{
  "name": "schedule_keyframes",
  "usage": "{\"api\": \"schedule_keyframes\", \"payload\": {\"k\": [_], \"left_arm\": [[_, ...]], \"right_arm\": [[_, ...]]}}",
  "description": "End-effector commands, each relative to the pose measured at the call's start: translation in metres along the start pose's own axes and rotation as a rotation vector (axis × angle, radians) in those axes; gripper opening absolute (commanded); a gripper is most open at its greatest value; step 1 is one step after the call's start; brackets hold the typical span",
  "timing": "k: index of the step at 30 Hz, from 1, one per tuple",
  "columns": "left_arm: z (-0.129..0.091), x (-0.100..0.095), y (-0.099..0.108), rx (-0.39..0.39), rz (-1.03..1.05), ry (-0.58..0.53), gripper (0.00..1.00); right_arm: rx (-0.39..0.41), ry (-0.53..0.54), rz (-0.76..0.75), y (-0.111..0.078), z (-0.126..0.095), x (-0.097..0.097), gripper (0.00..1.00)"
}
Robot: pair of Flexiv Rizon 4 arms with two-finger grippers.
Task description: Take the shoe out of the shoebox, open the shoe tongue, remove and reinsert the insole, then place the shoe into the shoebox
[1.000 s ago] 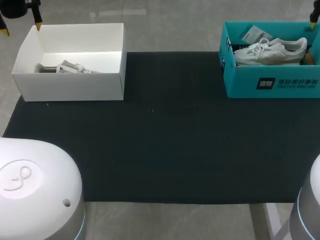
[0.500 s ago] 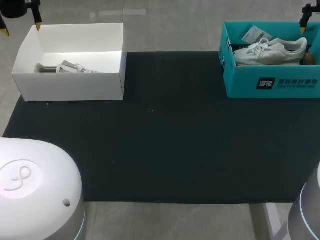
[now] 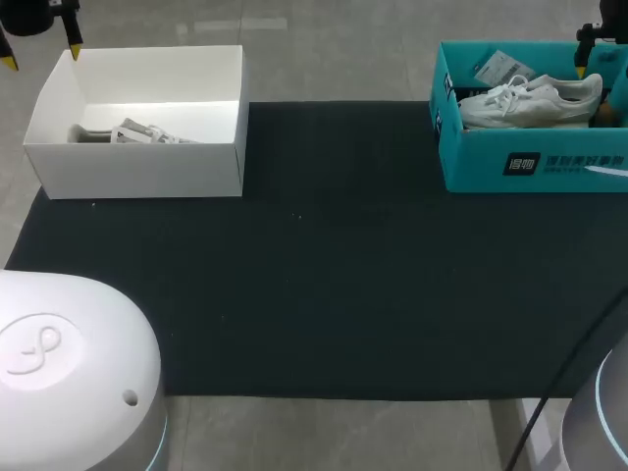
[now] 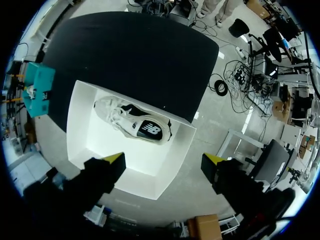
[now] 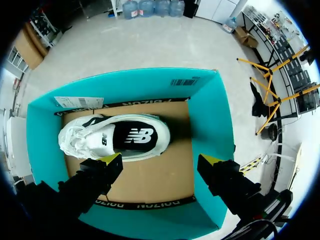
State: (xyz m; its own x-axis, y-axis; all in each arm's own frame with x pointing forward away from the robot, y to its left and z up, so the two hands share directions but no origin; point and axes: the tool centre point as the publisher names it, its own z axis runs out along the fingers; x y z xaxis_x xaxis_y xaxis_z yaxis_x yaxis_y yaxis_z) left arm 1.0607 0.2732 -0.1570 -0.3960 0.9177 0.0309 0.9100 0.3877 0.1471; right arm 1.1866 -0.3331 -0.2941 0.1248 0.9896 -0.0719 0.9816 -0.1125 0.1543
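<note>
Two boxes at far corners: white shoe (image 5: 115, 137) lies inside teal shoebox (image 3: 530, 162), far right; right gripper (image 5: 161, 160) above it, fingers wide, empty. Left gripper (image 4: 164, 159), fingers wide, above white box (image 3: 137, 167) holding second shoe (image 4: 135, 122).

Wide open: left gripper (image 4: 164, 160) and right gripper (image 5: 160, 161)

Each points straight down, jaws well apart. In the head view the left hangs at the far left corner, the right at the far right
</note>
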Motion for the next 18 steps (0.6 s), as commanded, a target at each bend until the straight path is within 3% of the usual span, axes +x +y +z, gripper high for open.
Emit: {"api": "schedule_keyframes", "payload": {"k": [1,18], "left_arm": [[0.0,0.0,0.0,0.0,0.001,0.003,1.0],[0.0,0.0,0.0,0.0,0.001,0.003,1.0]], "right_arm": [[0.055,-0.003,-0.022,0.013,0.014,-0.003,1.0],[0.005,0.027,-0.031,0.014,0.053,0.0,1.0]]}}
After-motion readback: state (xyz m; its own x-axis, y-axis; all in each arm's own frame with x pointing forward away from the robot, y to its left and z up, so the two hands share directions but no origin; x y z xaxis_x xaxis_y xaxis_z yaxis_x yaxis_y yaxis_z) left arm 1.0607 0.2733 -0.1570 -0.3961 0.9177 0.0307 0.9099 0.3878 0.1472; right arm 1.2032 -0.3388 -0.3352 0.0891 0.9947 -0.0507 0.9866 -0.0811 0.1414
